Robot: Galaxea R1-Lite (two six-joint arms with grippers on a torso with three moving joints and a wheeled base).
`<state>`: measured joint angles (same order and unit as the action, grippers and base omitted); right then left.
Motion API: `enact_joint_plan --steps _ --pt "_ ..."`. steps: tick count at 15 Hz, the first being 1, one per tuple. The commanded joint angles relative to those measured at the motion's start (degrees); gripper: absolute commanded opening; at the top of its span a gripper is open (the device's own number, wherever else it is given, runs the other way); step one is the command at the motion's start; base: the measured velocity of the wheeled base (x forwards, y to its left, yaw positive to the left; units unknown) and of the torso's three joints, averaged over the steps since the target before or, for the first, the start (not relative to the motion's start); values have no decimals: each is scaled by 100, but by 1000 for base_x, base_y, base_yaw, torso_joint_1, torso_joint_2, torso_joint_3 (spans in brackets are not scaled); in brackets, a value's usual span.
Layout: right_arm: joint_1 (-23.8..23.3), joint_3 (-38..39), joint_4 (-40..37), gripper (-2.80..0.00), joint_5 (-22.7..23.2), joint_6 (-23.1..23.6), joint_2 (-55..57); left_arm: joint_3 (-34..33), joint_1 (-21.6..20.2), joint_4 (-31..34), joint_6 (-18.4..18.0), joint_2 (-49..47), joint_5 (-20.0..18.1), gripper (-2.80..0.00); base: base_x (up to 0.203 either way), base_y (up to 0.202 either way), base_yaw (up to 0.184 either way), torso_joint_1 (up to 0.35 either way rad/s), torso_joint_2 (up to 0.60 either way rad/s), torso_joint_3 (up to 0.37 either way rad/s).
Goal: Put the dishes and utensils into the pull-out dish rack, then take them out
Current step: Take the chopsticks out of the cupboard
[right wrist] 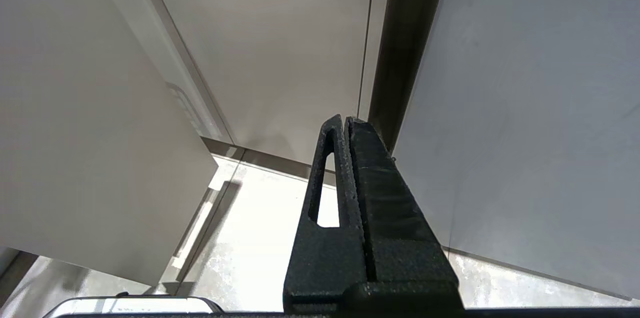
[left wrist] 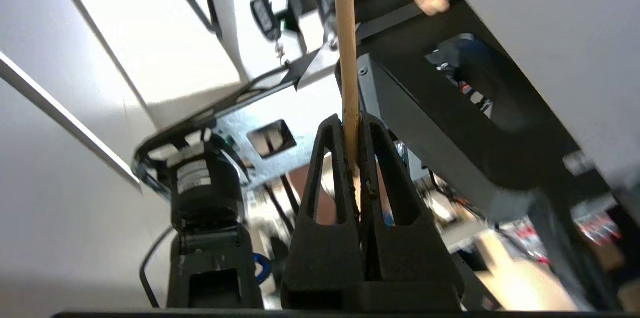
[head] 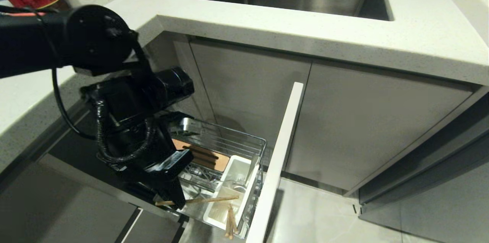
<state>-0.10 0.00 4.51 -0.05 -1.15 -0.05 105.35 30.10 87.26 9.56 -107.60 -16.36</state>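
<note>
My left gripper point(head: 176, 200), jaws closed on one chopstick point(head: 202, 200), hangs over the pull-out dish rack point(head: 244, 143) at seven o'clock. More chopsticks point(head: 230, 222) stand in its white holder point(head: 244, 166). I judge utensil handling underway; no plate or bowl visible. My right gripper point(right wrist: 345, 120) is parked, jaws closed and empty.

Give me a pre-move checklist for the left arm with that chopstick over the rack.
1. Grip: left gripper shut on one chopstick - ok.
2. Stick lies about level across the dish rack, not pointing down into the white holder - not ok if the goal is to drop it in.
3. Second chopstick leans at the holder's near end - ok.
4. Rack pulled out - ok.
5. Fork in the holder - cannot tell.
6. Right gripper shut, parked near the cabinet fronts - ok.
</note>
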Motion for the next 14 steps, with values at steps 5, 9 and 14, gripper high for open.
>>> enact_joint_plan --steps 5,9,14 --pt "1 149 6 -280 -4 0 5 171 14 40 -66 1407 48 -280 0 0 0 0 0 0" --pt "1 155 6 -280 -2 0 5 450 20 40 -121 2014 127 -280 0 0 0 0 0 0" --pt "1 149 6 -280 -4 0 5 537 82 40 -218 3086 450 -280 0 0 0 0 0 0"
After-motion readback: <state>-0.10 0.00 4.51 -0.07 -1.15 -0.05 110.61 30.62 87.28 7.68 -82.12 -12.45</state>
